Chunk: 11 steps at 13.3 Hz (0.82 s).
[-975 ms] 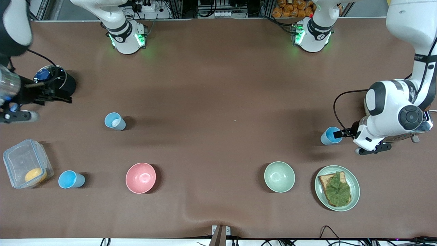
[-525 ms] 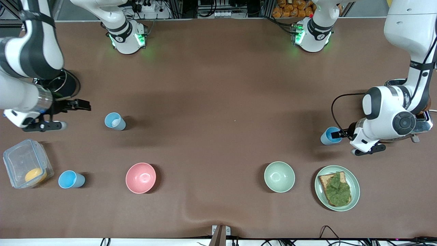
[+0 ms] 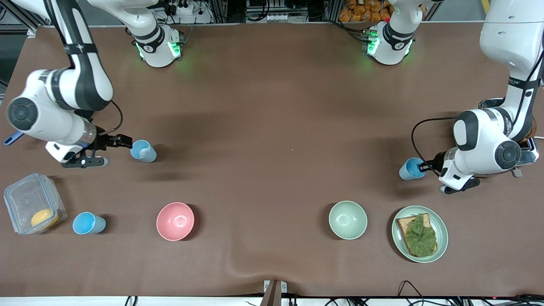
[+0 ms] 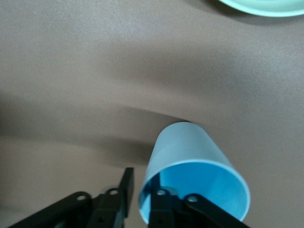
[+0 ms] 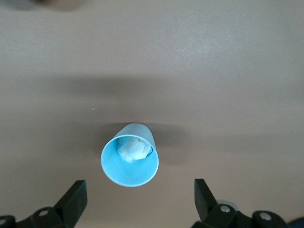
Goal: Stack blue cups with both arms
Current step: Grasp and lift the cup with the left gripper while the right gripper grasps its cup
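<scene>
Over the last second the right arm has swung in from the table's edge, bringing the right gripper (image 3: 125, 143) down toward the pale blue cup (image 3: 143, 151); the left arm has barely shifted and nothing on the table has moved.

At the right arm's end a clear plastic box (image 3: 34, 203) with something orange inside sits near the front camera. Beside it, toward the middle, stands a bright blue cup (image 3: 88, 223), well apart from either gripper.

Farther from the camera, the right gripper reaches toward the pale blue cup, still well above it. In the right wrist view its fingers (image 5: 75, 199) are spread wide, with the cup (image 5: 130, 155) upright ahead of the gap and not touched; something white and crumpled lies inside the cup.

A pink bowl (image 3: 175, 221) stands near the camera, and a green bowl (image 3: 347, 219) toward the left arm's end.

A third blue cup (image 3: 410, 169) stands farther from the camera than the plate (image 3: 440, 238), which carries toast topped with a green leaf. The left gripper (image 3: 423, 165) is at this cup. In the left wrist view one finger (image 4: 164, 206) sits inside the cup (image 4: 187, 166) and the other outside its wall, closing on the rim.
</scene>
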{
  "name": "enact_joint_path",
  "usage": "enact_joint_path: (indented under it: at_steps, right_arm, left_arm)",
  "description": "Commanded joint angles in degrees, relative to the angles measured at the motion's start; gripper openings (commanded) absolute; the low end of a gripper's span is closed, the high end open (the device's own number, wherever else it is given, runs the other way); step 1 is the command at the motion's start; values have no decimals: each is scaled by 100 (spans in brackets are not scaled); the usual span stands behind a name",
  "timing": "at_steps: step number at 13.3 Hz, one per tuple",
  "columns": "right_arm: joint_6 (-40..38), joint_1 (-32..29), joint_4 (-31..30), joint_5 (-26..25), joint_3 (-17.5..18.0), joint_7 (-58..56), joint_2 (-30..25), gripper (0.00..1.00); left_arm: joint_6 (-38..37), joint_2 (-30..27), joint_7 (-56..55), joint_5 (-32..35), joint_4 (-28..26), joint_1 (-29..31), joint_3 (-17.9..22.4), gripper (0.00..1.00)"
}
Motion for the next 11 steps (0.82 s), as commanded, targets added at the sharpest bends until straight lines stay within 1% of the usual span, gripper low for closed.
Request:
enact_joint_path:
  at_steps: [1, 3, 5, 7, 9, 10, 11]
  right_arm:
    - [507, -21, -83, 77, -1, -92, 318, 100]
    - [886, -161, -109, 86, -1, -320, 618, 100]
    - [1062, -214, -240, 86, -1, -418, 654, 100]
    - [1369, -231, -503, 86, -1, -496, 698, 100]
    - [1336, -345, -601, 86, 16, -628, 681, 100]
    - [1326, -337, -602, 104, 17, -629, 663, 100]
    - [1326, -328, -610, 139, 17, -629, 663, 100]
  left_arm:
    - [-17, -124, 78, -94, 43, 24, -133, 0]
    - [-34, -326, 60, -76, 60, 16, -186, 0]
    - [-201, -449, 60, -76, 165, 33, -256, 0]
    - [-700, -694, 77, -76, 349, 33, -274, 0]
    - [-1541, -1072, -10, -76, 779, 33, -501, 0]
    - [-2207, -1230, -19, -76, 1199, 24, -563, 0]
    - [-2902, -1267, -19, -68, 1734, 24, -616, 0]
